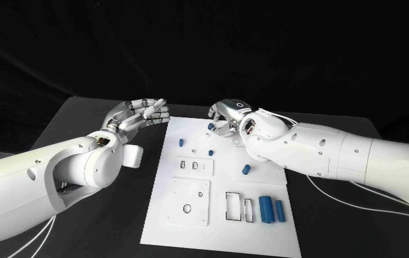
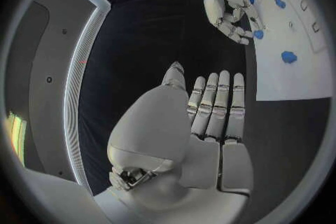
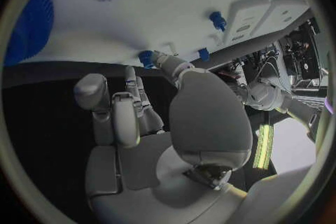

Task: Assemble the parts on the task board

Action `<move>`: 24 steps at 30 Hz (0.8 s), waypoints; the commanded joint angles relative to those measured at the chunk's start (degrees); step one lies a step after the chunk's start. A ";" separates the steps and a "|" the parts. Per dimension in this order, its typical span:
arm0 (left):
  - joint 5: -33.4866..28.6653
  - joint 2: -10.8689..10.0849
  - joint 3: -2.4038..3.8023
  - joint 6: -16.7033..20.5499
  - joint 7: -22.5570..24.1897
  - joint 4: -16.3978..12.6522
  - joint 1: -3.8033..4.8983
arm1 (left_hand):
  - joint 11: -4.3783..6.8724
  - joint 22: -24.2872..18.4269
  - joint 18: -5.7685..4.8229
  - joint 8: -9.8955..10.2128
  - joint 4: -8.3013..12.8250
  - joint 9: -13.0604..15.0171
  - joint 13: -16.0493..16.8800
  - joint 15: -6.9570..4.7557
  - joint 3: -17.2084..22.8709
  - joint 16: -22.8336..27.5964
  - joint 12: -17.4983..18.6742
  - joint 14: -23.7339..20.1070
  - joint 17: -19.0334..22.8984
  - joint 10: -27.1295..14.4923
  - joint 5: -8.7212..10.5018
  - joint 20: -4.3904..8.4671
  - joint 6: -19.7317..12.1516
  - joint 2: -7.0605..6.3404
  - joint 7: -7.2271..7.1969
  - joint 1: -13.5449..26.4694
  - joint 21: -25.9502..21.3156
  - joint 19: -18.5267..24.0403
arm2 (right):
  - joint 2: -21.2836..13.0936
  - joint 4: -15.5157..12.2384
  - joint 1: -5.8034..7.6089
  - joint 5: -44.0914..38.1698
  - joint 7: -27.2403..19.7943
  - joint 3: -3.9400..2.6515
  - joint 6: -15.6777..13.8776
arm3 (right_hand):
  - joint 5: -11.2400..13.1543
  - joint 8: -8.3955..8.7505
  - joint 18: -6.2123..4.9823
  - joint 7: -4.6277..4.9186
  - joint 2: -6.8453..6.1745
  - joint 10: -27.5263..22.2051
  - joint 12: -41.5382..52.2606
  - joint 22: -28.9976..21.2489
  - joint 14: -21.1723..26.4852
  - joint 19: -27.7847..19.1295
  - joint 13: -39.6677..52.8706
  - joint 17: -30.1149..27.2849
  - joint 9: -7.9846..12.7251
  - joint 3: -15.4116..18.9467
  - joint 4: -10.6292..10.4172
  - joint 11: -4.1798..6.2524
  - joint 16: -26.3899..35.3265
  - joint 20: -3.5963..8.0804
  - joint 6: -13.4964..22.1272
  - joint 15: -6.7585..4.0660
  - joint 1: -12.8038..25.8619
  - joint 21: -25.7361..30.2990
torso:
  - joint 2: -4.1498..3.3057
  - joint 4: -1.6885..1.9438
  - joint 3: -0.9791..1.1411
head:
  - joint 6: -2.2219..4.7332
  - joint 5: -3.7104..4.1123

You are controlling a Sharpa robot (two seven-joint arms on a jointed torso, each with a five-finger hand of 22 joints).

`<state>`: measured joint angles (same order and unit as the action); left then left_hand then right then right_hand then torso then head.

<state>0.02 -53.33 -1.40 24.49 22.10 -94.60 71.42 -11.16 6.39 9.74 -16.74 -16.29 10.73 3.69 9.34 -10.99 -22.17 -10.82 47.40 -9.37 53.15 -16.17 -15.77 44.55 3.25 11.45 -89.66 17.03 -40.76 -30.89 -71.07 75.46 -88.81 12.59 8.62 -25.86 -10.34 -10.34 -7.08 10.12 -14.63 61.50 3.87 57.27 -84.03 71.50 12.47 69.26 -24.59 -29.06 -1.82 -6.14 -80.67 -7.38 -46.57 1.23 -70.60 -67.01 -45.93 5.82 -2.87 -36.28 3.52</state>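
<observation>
Head view: we log the task board (image 1: 223, 211) flat on the black counter (image 1: 102, 216), w/ blue parts spread over it. Right hand (image 1: 227, 118) reaches over the board's far edge, fingers curled down onto a small blue part (image 1: 211, 126) right at its fingertips; we judge it's opening, but can't tell if it still grips the part. Other parts lie nearer the robot than that hand: a peg (image 1: 181, 142), a slanted piece (image 1: 247, 169), two larger blue cylinders (image 1: 271, 209) by the cut-out slots, likely staged for later insertion. Left hand (image 1: 142, 114) hovers just off the board's far left corner, fingers apart, holding nothing; prob. waiting.

Left wrist view: left hand (image 2: 210, 123) flat, fingers straight and side by side, empty. Beyond its fingertips, the right hand (image 2: 231, 17) w/ the blue part (image 2: 258, 34) at its tips.

Right wrist view: right hand (image 3: 150, 117) w/ one fingertip touching the blue part (image 3: 145, 57) at the board edge; other fingers loosely bent, apart.
</observation>
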 commanded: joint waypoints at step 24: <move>-0.17 -0.13 -0.01 -2.19 0.37 0.52 0.02 | -0.13 -0.11 0.58 0.28 0.06 -0.05 0.05 0.12 -0.37 0.42 0.46 0.14 0.03 0.49 0.32 0.04 -0.48 0.41 1.82 0.09 -0.41 0.61 | -21.58 -16.09 1.75 19.11 0.43 -1.16 5.32 | -6.95 -5.55 1.17 -2.65 2.23 10.12 33.12 7.97 -3.66 4.52 27.31 8.38 -0.54 22.01 -10.10 3.76 -4.76 2.97 2.06 -2.81 -7.87 -3.99 | 1.86 -1.84 0.50 | 0.15 2.18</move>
<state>-0.01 -53.58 -1.43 24.09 22.06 -94.06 71.39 -11.37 6.34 9.73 -16.74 -16.29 10.73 3.68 9.34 -10.98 -21.95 -10.58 47.40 -9.37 53.37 -16.17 -15.55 44.55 3.25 11.45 -89.66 16.80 -40.54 -52.47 -87.33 77.23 -73.71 12.87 7.45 -24.52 -17.52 -15.48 -7.02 7.50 -12.62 71.95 34.58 64.83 -84.02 75.62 37.72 74.74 -25.15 -7.96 -10.97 -2.26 -84.96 -4.37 -44.92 -1.68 -77.53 -70.69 -44.36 4.27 -2.52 -36.07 5.50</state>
